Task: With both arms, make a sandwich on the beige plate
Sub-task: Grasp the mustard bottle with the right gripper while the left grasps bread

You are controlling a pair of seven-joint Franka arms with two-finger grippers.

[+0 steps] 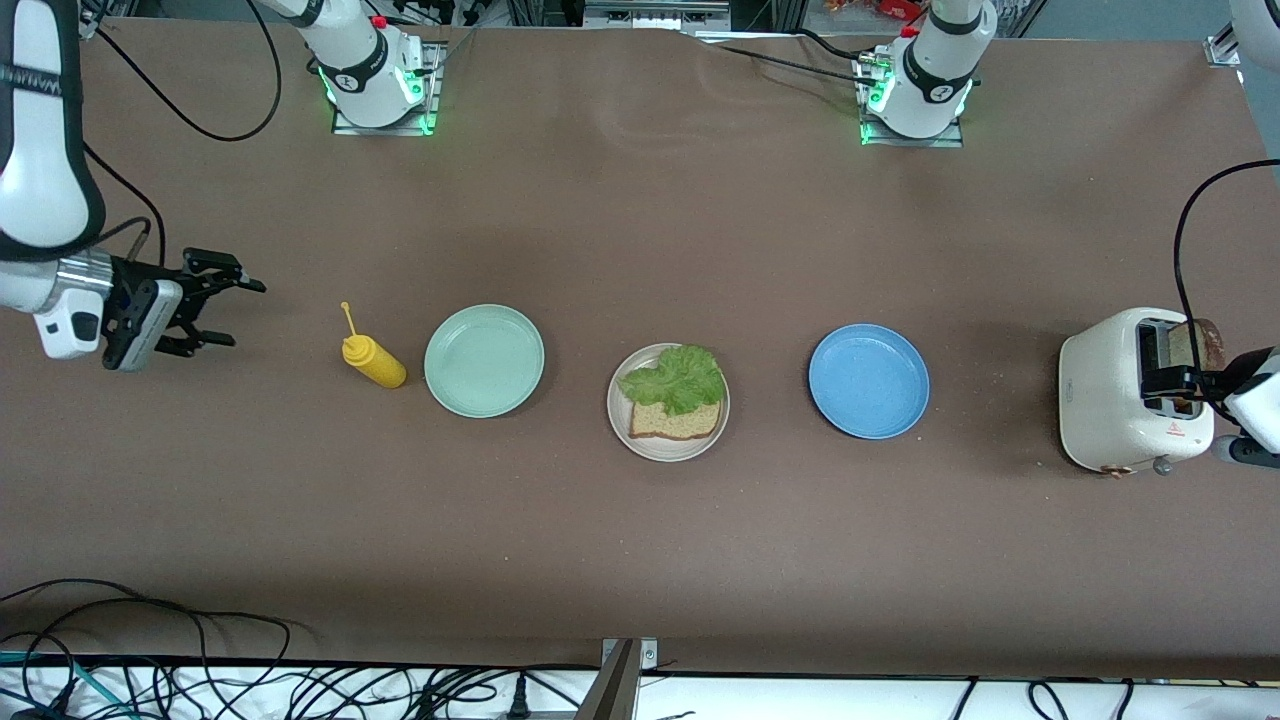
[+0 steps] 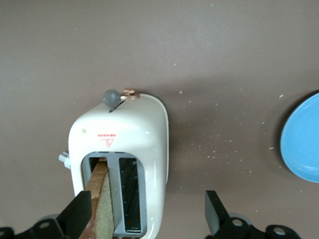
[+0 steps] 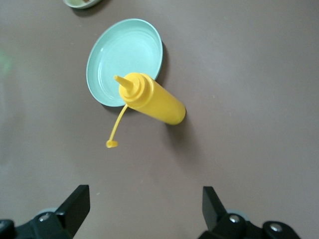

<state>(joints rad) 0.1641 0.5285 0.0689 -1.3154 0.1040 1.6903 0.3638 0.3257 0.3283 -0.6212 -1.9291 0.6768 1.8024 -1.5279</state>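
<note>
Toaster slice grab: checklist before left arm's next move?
1. Left gripper open: ok, fingers spread wide over the toaster.
2. Bread slice standing up out of a toaster slot: ok.
3. Slice sits between the fingers: not ok, it is right at one finger, off centre.
4. Beige plate ready: ok, one bread slice with lettuce on top, no top slice yet.
5. Right gripper out of the way: ok, open, moving near the mustard bottle at the right arm's end.
6. Blue plate bare, lying between toaster and beige plate: ok.
</note>
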